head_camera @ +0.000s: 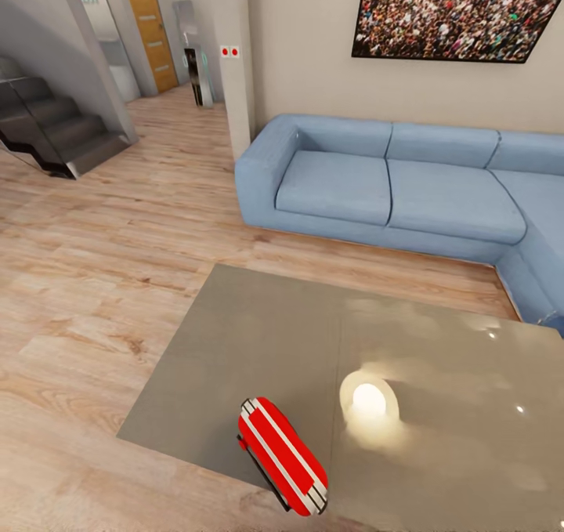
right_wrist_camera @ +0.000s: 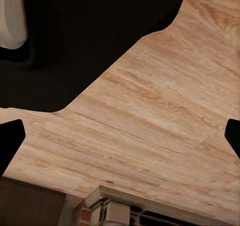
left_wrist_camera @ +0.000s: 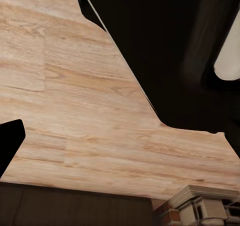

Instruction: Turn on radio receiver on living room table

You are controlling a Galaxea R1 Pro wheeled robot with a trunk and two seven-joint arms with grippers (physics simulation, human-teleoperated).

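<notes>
Radio receiver, a small red rounded box with white stripes (head_camera: 283, 454), is seen at lower centre on the glossy grey worktop (head_camera: 258, 336). Both grippers appear open and empty. An arm should be raised and its dial located before pressing.
</notes>
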